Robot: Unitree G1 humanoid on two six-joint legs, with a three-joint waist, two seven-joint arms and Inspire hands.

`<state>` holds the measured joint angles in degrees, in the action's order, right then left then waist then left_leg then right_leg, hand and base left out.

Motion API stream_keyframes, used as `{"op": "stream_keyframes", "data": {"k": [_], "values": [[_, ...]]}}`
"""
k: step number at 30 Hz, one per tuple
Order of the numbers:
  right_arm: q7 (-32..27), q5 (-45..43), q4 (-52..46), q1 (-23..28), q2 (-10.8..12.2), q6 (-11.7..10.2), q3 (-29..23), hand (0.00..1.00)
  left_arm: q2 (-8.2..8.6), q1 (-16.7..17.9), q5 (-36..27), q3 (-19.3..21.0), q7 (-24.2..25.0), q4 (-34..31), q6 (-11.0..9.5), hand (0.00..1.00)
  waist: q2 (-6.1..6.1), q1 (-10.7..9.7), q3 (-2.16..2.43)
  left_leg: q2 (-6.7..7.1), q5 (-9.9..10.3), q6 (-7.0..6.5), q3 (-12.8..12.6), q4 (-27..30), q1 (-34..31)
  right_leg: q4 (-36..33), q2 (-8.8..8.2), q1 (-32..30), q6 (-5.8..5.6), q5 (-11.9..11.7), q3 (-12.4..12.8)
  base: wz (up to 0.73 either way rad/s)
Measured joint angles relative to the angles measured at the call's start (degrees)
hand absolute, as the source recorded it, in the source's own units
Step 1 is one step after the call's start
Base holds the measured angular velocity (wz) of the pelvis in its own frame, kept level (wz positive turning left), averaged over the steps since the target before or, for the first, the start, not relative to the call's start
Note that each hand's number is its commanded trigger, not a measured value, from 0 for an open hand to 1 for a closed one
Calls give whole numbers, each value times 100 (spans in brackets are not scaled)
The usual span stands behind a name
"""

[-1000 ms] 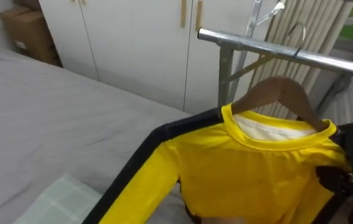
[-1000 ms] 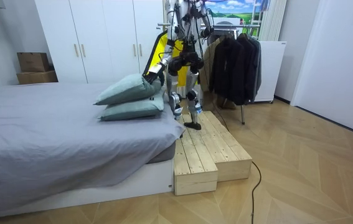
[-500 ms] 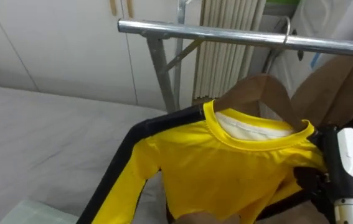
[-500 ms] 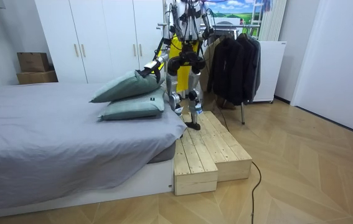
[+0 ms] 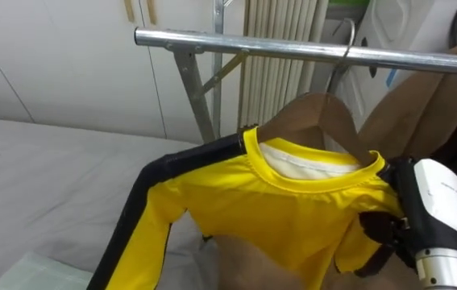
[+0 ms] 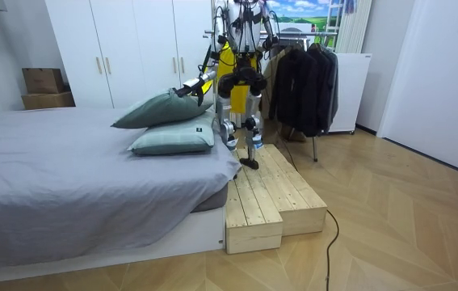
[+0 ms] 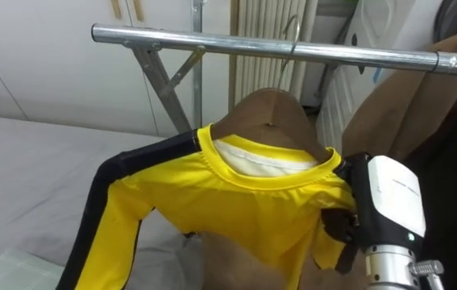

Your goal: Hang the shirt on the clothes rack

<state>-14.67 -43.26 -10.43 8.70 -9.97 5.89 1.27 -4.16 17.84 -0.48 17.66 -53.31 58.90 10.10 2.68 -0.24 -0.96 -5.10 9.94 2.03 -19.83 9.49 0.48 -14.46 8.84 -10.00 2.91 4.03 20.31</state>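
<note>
The yellow shirt, long-sleeved with a black stripe down the arm, sits on a wooden hanger held up just under the metal rail of a clothes rack. The hanger's wire hook rises to the rail and crosses it (whether it bears on the bar I cannot tell). The right hand is at the shirt's right shoulder, its dark fingers clenched on the yellow cloth at the hanger's end. The shirt's other sleeve trails down to the left over the grey bed. A brown garment hangs on the rail to the right, and white wardrobe doors stand behind.

In the room view the robot stands upright on a wooden platform between the bed and the rack, facing the rack, with dark jackets hanging further along. Its left arm reaches out to the room view's left, the left hand above the stacked pillows; I cannot tell how its fingers are set.
</note>
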Motion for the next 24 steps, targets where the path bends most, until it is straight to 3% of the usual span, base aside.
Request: {"op": "stream_keyframes", "data": {"k": [3,10,15,24], "values": [[35,1,0,-9,0,28,0,100,-1,0,1,-65,1,0,0,0,-5,81,28,0,0,0,6,0,28,1,-3,24,0,0,-9,0],[168,80,1,-40,-11,50,-27,100,-5,0,8,-69,12,40,-18,0,10,184,43,-1,1,-1,22,4,114,0,-5,102,3,-2,-41,0],[174,628,98,-102,-20,43,-87,100,-17,2,29,-78,42,23,-93,0,0,195,47,-2,2,2,150,10,174,99,-51,264,16,-13,-184,16],[171,773,549,-431,-21,-5,-285,100,-32,1,29,-78,32,7,-203,0,-11,196,42,-2,16,25,267,5,167,178,-82,320,20,-28,-313,6]]}}
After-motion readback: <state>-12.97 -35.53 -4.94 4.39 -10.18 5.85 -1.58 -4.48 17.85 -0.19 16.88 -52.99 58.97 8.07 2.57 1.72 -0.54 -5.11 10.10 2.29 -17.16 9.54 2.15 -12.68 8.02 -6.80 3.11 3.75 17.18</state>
